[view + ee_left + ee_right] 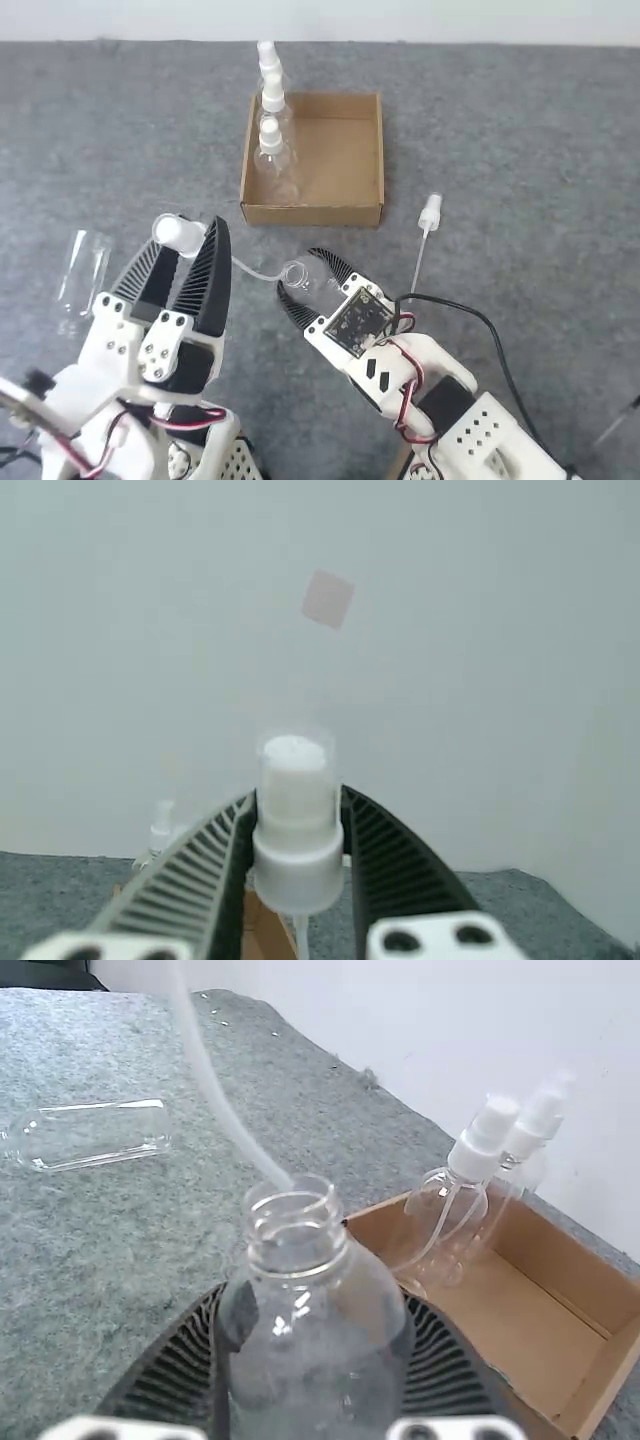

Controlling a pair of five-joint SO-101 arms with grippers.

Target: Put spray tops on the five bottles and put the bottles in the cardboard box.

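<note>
Grey felt [520, 150] covers the table up to a white wall, and the cardboard box [345, 170] sits at upper centre with three capped bottles [272, 150] lined along its left wall. My left gripper [190, 238], at lower left, has its jaws clamped on a spray top [170, 231]. The top is laid sideways so that its dip tube [255, 268] runs right toward the mouth of the open bottle [310, 283]. My right gripper [302, 272], at lower centre, has its jaws closed around that bottle's body and presents the neck to the tube. The tube end looks to be at or just inside the mouth. I judge this to be the threading step for the fourth bottle.

Another spray top [430, 212] lies right of the box and an uncapped bottle [82, 265] lies at far left, both apart from the grippers. Open felt lies between the grippers and the box's near wall. Bare cardboard shows across the box's right half, so I should have room to lift over the rim.
</note>
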